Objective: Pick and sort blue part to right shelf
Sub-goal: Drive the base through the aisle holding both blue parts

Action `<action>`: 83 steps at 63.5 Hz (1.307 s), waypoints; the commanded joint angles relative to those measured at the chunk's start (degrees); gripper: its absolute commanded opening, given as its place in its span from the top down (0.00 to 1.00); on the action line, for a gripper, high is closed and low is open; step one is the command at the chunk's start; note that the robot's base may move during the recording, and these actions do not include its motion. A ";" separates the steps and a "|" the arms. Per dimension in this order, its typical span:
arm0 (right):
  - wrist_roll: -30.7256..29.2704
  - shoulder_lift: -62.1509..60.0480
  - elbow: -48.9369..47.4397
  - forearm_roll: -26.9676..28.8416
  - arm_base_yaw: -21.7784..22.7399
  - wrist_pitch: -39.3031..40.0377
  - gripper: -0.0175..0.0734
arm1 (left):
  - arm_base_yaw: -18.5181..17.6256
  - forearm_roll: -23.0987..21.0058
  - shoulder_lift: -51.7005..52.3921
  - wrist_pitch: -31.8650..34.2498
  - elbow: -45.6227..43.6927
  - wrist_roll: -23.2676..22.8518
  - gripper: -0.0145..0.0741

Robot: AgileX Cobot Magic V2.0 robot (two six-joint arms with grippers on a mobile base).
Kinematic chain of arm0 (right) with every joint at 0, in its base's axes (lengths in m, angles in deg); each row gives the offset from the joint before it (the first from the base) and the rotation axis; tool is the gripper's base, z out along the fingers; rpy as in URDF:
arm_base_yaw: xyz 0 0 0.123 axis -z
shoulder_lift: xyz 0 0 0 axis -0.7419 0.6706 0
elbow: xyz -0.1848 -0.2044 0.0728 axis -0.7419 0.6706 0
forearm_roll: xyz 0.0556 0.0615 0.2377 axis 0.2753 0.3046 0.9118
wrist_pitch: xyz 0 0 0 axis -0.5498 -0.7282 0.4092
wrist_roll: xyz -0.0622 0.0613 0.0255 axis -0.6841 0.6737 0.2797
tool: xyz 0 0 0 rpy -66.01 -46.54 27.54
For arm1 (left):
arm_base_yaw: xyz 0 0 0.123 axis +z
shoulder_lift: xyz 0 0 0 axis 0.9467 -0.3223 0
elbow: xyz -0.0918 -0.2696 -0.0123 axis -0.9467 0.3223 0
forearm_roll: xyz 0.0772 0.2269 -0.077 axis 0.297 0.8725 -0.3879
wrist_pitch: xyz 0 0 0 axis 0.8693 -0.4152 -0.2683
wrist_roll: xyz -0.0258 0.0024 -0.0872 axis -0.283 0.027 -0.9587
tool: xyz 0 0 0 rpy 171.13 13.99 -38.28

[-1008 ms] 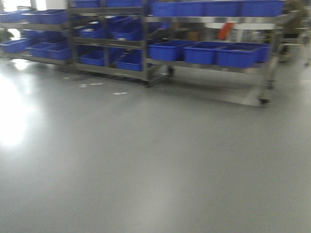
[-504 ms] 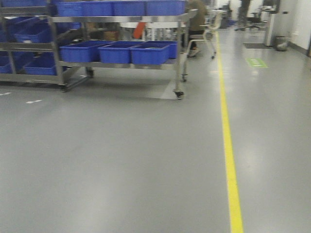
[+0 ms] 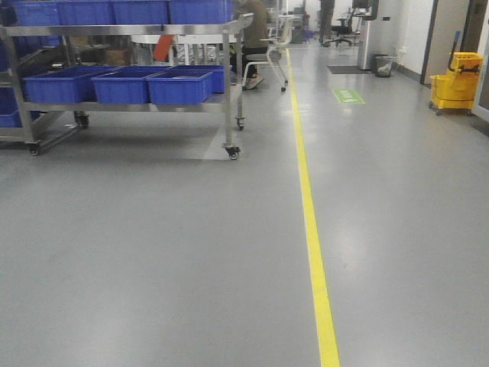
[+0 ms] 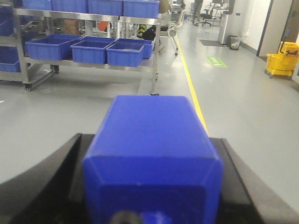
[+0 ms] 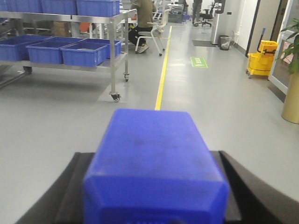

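Note:
In the left wrist view a blue block-shaped part (image 4: 152, 140) fills the lower middle of the frame. My left gripper (image 4: 150, 154) is shut on it, with a black finger (image 4: 63, 163) on each side. In the right wrist view a second blue part (image 5: 154, 154) sits the same way in my right gripper (image 5: 154, 172), between its black fingers (image 5: 243, 182). Both parts are held above the grey floor. A steel wheeled shelf (image 3: 221, 107) carrying blue bins (image 3: 179, 86) stands at the far left. It also shows in the left wrist view (image 4: 156, 60) and the right wrist view (image 5: 114, 60). Neither arm shows in the front view.
A yellow floor line (image 3: 309, 214) runs from near to far, just right of the shelf. A person sits on a chair (image 3: 256, 46) behind the shelf. A yellow mop bucket (image 3: 455, 80) stands at the far right, a waste bin (image 3: 384, 65) farther back, and a potted plant (image 5: 292, 70) at the right.
The front view has swung to the right. The shelves slid to the left of the frame. The yellow line, then the mop bucket and corridor, came into view.

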 commanded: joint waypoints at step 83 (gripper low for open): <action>-0.27 0.53 -1.62 -0.78 0.38 5.17 0.35 | 0.07 0.08 -0.67 5.07 -1.57 -0.45 0.44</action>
